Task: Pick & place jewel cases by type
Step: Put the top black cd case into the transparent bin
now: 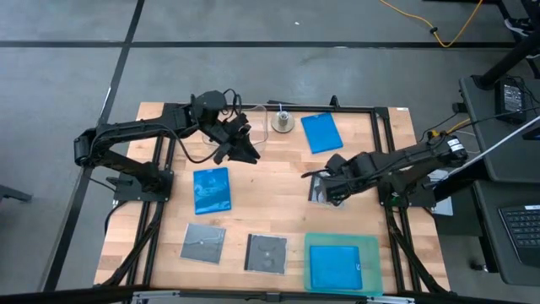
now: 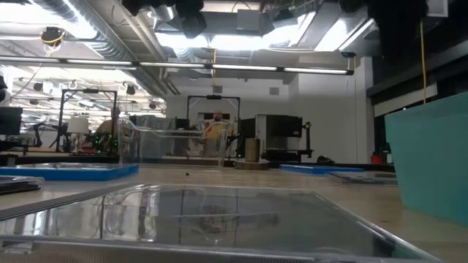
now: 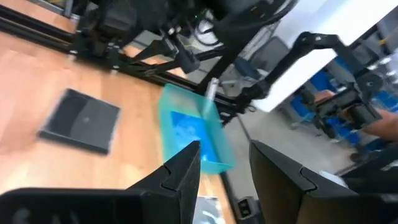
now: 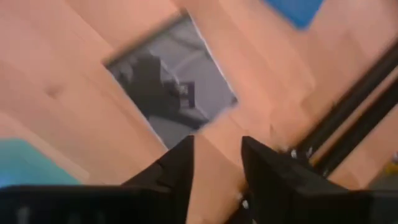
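Observation:
Three blue jewel cases lie flat: one far right of centre (image 1: pixel 321 133), one mid-left (image 1: pixel 212 189), one inside the teal tray (image 1: pixel 335 266). Two grey-black cases (image 1: pixel 203 243) (image 1: pixel 266 252) lie near the front edge. A third grey case (image 4: pixel 171 87) lies flat on the wood at the right. My right gripper (image 4: pixel 217 143) hangs open above that case's edge, pointing steeply down, with nothing between its fingers. My left gripper (image 3: pixel 224 149) is open and raised over the table's far middle (image 1: pixel 249 152), holding nothing.
The teal tray (image 1: pixel 371 245) stands at the front right corner. A clear tub (image 2: pixel 168 142) and a small round object (image 1: pixel 282 123) stand at the far edge. Black frame rails (image 1: pixel 384 152) run along the table's sides. Bare wood shows in the middle.

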Controlling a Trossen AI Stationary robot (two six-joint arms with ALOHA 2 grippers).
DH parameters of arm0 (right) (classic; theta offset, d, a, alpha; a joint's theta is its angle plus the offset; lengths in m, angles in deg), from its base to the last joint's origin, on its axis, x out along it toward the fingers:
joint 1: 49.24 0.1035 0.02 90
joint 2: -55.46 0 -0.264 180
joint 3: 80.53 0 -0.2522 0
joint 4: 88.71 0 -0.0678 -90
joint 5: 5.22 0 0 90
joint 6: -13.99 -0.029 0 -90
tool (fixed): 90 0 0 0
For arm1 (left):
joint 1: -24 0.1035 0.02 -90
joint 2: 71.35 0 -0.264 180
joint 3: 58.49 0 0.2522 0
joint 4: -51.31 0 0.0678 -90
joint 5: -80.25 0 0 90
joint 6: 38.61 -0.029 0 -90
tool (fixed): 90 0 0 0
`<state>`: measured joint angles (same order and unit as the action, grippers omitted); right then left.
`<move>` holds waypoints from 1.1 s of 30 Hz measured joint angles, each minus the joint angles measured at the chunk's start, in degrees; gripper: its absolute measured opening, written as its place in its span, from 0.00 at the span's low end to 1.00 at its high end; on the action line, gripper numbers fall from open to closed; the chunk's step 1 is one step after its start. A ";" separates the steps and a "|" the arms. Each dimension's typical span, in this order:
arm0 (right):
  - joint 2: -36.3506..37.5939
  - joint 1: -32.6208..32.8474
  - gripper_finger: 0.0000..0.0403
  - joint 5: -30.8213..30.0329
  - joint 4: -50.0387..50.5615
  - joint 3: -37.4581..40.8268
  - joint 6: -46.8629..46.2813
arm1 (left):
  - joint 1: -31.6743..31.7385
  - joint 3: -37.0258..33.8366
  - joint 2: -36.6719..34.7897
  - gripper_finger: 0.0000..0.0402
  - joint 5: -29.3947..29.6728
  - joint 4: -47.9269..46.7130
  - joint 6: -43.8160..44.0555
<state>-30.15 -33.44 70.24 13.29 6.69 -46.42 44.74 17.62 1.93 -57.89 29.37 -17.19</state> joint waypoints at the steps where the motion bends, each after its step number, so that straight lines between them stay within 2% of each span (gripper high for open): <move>1: 0.85 -0.53 0.30 1.29 -1.40 2.37 0.00 | 0.00 0.00 0.00 0.32 0.31 -0.10 -0.09; 9: 10.21 -3.30 0.02 5.96 -18.99 22.52 0.54 | 0.00 0.00 0.00 0.32 1.09 0.17 0.27; 14: 15.42 -5.25 0.03 7.65 -24.98 32.68 -0.66 | -0.62 0.00 0.00 0.32 6.02 0.17 1.86; 19: 16.78 -7.71 0.02 9.74 -28.60 39.36 0.78 | -1.76 0.00 0.00 0.32 11.09 0.21 3.83; 26: 16.78 -9.52 0.01 11.74 -36.73 45.41 3.96 | -4.08 0.00 0.00 0.32 19.50 1.06 6.50; 33: 16.78 -11.29 0.01 11.86 -43.38 49.22 5.13 | -5.78 0.00 0.00 0.32 23.58 1.11 6.49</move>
<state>-13.38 -44.73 82.10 -30.10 55.92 -41.29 38.96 17.62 1.93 -34.31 30.48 -10.69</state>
